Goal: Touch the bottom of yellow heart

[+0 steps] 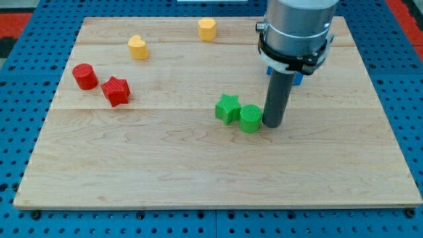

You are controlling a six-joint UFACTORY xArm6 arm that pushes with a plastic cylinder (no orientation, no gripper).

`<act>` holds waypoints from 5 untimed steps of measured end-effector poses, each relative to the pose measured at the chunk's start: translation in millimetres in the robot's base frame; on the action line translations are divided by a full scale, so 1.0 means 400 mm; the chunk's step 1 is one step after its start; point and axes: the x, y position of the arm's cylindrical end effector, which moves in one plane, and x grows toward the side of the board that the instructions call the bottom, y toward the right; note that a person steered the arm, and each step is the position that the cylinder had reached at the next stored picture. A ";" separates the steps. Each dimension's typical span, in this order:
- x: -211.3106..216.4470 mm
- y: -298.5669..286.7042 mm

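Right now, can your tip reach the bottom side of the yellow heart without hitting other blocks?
Probably yes. My tip sits beside the green cylinder; the yellow heart lies up-left, and passing above the green star looks free.

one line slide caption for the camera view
My tip rests beside the green cylinder block, far from the yellow heart block.

Bright, even overhead light – soft short shadows under blocks, no glare, sharp pic w/ no blur.

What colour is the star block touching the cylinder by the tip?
Green star, clear in the camera view.
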 end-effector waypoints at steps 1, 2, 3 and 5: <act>-0.082 0.036; -0.283 -0.093; -0.419 -0.252; -0.433 -0.643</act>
